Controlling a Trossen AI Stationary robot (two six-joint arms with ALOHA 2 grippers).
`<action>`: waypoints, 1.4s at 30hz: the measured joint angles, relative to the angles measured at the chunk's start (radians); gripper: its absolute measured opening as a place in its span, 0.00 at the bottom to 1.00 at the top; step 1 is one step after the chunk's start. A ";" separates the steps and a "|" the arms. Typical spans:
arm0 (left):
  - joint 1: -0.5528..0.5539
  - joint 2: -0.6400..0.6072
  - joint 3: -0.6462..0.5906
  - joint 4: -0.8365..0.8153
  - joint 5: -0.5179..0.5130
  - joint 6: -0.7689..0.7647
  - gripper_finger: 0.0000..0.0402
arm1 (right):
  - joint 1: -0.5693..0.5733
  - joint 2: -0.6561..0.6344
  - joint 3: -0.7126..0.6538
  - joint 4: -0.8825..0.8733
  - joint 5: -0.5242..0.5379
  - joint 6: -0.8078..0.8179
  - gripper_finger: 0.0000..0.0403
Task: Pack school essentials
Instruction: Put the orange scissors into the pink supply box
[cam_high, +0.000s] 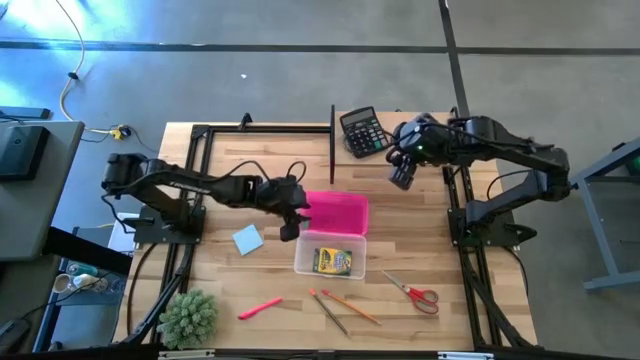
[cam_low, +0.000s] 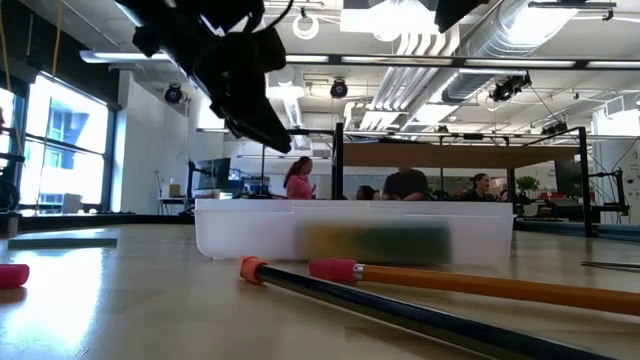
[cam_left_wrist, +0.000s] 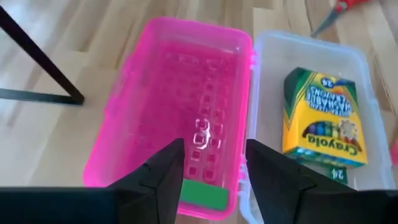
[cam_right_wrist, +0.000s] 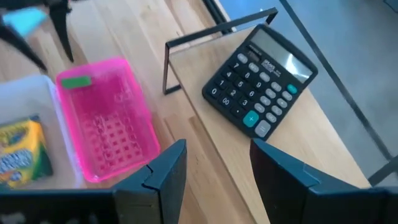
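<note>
An open case lies mid-table, its pink half (cam_high: 335, 212) beside its clear half (cam_high: 330, 255). The yellow-green crayon box (cam_left_wrist: 323, 118) lies flat in the clear half. A small green eraser (cam_left_wrist: 202, 194) rests on the floor of the pink half, at its left end. My left gripper (cam_left_wrist: 214, 168) hovers open just above that end, with nothing between its fingers. My right gripper (cam_right_wrist: 217, 168) stands open, high over the far right of the table near the black calculator (cam_right_wrist: 264, 78), and holds nothing.
On the table lie a light-blue sticky-note pad (cam_high: 248, 239) left of the case, a red-pink pen (cam_high: 260, 308), two pencils (cam_high: 340, 305) and red-handled scissors (cam_high: 415, 293) near the front edge. A spiky green plant ball (cam_high: 188, 315) sits at the front left. A black frame (cam_high: 332, 140) stands at the back.
</note>
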 joint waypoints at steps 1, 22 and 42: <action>0.015 0.006 0.000 -0.001 0.019 0.004 0.39 | 0.000 0.000 -0.016 0.009 0.000 -0.018 0.41; 0.174 0.028 0.036 -0.043 0.208 0.284 0.39 | -0.018 0.000 -0.205 0.136 0.122 -0.064 0.41; 0.181 0.027 0.141 -0.293 0.202 0.156 0.39 | -0.116 0.000 -0.205 0.014 -0.235 0.091 0.41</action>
